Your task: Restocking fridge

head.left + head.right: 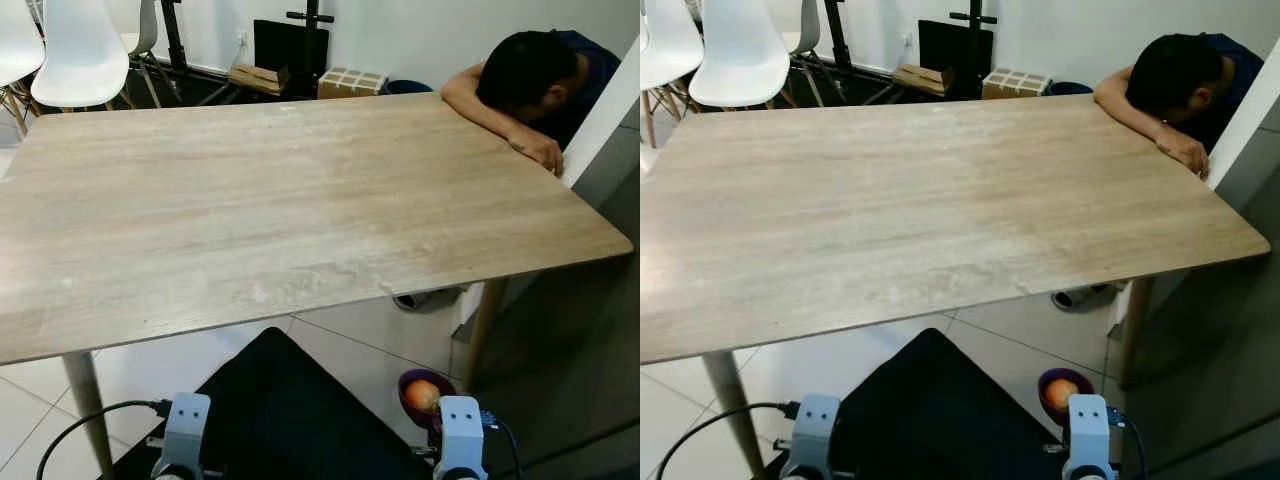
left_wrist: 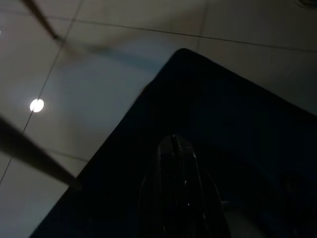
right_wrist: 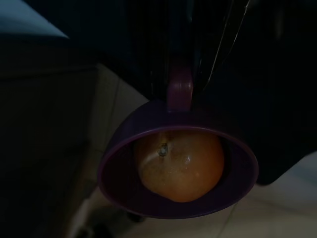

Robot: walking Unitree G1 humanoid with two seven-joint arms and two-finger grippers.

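A purple cup hangs low at my right side, below the table's front edge, with an orange-red round fruit inside it. My right gripper is shut on the cup's handle. In the left eye view the cup and fruit show just above my right wrist. My left gripper hangs idle over a black surface and the tiled floor, with its fingers pressed together and nothing between them.
A large, bare, light wooden table stands right in front of me. A person leans on its far right corner with head on arm. White chairs stand at the far left. A white panel rises at the right.
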